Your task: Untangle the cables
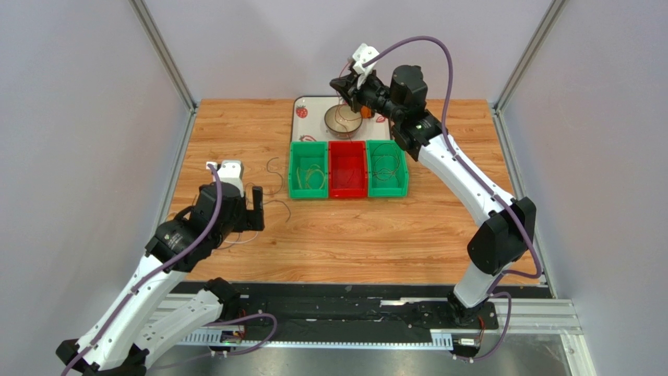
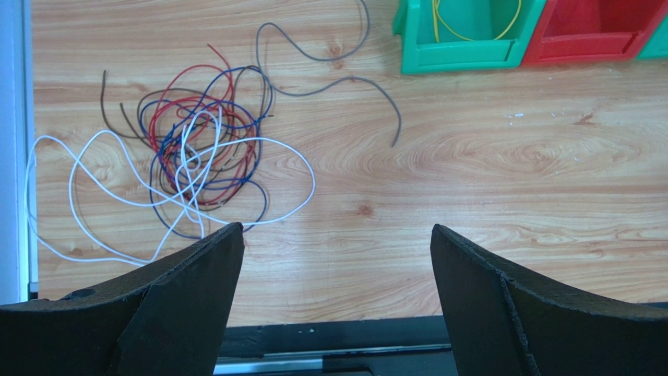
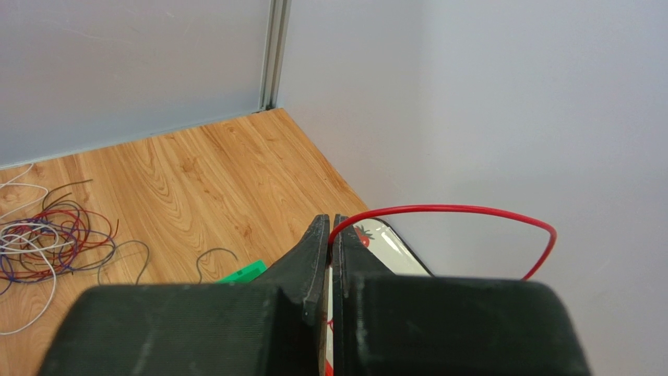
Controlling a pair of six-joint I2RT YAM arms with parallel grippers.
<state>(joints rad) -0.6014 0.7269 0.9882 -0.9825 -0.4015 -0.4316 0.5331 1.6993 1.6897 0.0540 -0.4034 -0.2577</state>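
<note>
A tangle of red, blue, dark and white cables (image 2: 200, 153) lies on the wooden table, ahead and left of my left gripper (image 2: 335, 243). That gripper is open and empty, well above the left part of the table. A loose dark grey cable (image 2: 329, 86) lies right of the tangle. My right gripper (image 3: 331, 223) is shut on a single red cable (image 3: 447, 210), which arcs up and to the right. In the top view the right gripper (image 1: 342, 88) is held above the bowl (image 1: 343, 119) at the back. The tangle also shows in the right wrist view (image 3: 47, 243).
Three bins stand in a row mid-table: green (image 1: 308, 169), red (image 1: 347, 169), green (image 1: 387, 168). The left green bin holds a yellow wire (image 2: 470, 31). A white strawberry-print tray (image 1: 302, 110) carries the bowl. Grey walls enclose the table on three sides.
</note>
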